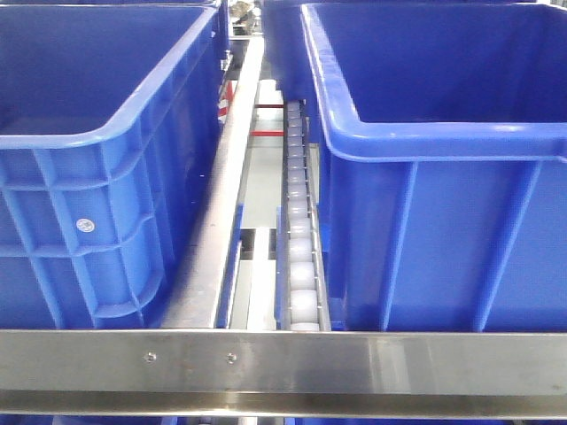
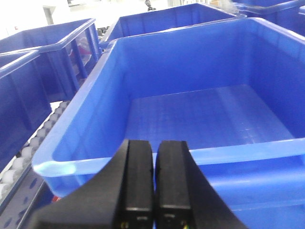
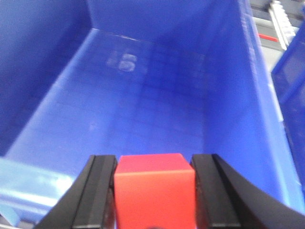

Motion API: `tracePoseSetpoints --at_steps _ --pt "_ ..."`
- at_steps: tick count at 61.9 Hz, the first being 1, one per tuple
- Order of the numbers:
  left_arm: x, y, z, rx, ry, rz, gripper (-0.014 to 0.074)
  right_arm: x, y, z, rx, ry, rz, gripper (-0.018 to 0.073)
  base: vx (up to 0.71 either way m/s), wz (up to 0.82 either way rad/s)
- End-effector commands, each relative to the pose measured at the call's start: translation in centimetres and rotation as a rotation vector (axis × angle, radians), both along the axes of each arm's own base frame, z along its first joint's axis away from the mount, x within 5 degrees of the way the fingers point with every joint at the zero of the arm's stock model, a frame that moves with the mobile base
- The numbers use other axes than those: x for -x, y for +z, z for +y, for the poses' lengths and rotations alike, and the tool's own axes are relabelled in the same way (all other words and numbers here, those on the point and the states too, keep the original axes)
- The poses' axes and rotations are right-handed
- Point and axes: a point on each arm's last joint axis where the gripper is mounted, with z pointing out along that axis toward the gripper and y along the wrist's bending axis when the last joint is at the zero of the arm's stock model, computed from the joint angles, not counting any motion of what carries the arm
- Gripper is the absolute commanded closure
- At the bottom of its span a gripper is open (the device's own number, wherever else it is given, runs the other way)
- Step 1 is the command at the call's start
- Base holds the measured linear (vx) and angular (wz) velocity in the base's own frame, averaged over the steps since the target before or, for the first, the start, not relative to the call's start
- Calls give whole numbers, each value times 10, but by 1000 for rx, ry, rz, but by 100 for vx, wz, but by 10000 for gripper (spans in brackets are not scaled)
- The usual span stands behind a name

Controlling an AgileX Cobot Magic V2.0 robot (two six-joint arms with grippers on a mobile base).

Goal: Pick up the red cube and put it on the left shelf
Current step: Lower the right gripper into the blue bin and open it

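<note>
Redness is filling the bottom middle of the right wrist view, where the red cube is sitting clamped between the two black fingers of the right pincer. It is looking like a plain, solid-coloured block with a flat top edge and softly blurred corners, showing no marking on the face turned to the camera. It is hanging over the open inside of a dark-blue crate on the left shelf, apart from the crate's floor and near its close rim, though how high it is hanging cannot be told. The cube's lower part is running off the bottom edge of the frame, and its side faces are lying hidden behind the fingers. A pale mark on the crate floor is looking too blurred to read. The left pincer is showing its jaws pressed together with nothing between them, hovering just before the near rim of another blue crate, its base cut off by the frame. The front view is taking in the shelf's steel front rail, a white roller track and two big bins, the left crate and the right crate. The cube and both pincers are lying outside that view, so which of the two the cube is hanging over cannot be told.
</note>
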Motion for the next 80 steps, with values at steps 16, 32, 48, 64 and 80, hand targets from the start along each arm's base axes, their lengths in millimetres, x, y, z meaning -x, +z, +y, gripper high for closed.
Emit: tracePoseSetpoints --at_steps 16,32,48,64,80 --pt "0 1 0 5 -4 -69 491 -2 17 0 10 2 -110 494 0 2" --pt "0 1 0 5 -4 -69 491 -2 17 0 10 2 -110 494 -1 -7" --pt "0 1 0 5 -4 -69 491 -2 17 1 9 12 -111 494 0 0" --pt "0 1 0 5 -4 -69 491 -2 17 1 9 12 -110 494 0 0" --pt "0 1 0 5 -4 -69 491 -2 17 1 9 12 -111 494 0 0"
